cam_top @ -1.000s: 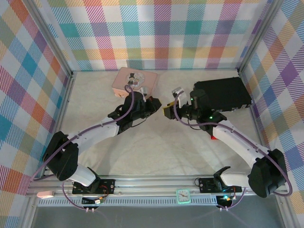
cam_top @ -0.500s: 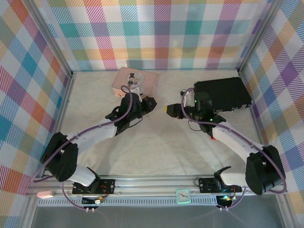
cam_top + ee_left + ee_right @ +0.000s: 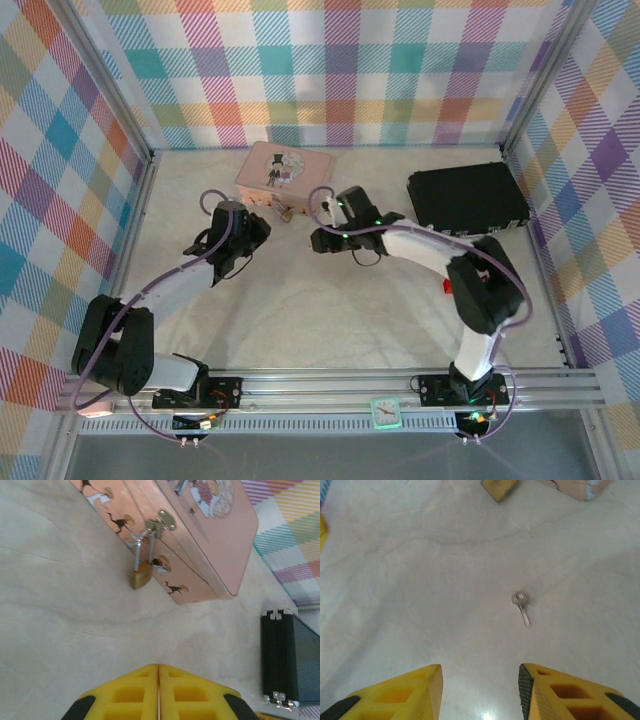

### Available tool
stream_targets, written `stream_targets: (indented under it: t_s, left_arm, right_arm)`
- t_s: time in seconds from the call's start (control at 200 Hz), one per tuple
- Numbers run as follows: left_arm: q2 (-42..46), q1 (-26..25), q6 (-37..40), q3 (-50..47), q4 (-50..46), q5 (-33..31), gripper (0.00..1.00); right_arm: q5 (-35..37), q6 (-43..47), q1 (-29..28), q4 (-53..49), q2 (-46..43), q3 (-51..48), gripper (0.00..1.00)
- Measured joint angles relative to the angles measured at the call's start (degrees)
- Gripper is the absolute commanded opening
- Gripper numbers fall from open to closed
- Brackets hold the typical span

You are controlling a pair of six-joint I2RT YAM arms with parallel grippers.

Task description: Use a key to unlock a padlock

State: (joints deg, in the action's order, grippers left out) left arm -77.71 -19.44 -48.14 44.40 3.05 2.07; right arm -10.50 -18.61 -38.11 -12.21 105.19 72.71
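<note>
The little gold padlock hangs on the pink tin at 12 o'clock from the left claw, which is closed on nothing, and the key lies flat on the desk at 1 o'clock from the half-open, empty right claw, so a pinch could slip and push it away.

Tin sitting on table toward 12 o'clock; padlock hanging at its 6 o'clock wall; case lying at tin's 3 o'clock; key lying on table, 12 o'clock of right hand.
</note>
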Motion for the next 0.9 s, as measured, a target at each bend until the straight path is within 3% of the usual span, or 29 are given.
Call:
stream_targets:
  t_s: [0.06,0.18,0.415,0.575,0.685,0.84,0.9]
  left_arm:
    - [1.1,0.5,0.1,-0.2,-0.2,0.3,0.23]
    - [3.0,0.9,0.2,-0.7,0.0,0.9,0.32]
    - [3.5,1.0,-0.5,-3.1,-0.1,2.8,0.33]
    - [3.5,1.1,-1.6,-3.5,0.3,3.4,0.33]
    - [3.5,1.2,-1.9,-3.8,0.2,3.4,0.33]
    - [3.4,1.2,-2.2,-3.8,0.3,3.5,0.33]
    - [3.4,1.2,-2.6,-3.8,0.3,3.9,0.33]
  right_arm:
    - [1.8,1.6,-0.9,-2.2,4.0,4.2,0.49]
    - [5.6,4.3,-1.6,-6.8,10.9,11.8,0.49]
    - [8.2,7.4,-1.7,-13.4,20.7,22.9,0.38]
    - [8.2,8.5,-2.3,-15.9,22.0,24.5,0.37]
    - [8.3,8.9,-2.9,-16.9,22.0,24.5,0.26]
    - [8.9,8.7,-3.2,-17.4,22.0,24.5,0.0]
    - [9.0,8.5,-3.3,-17.4,22.0,24.5,0.0]
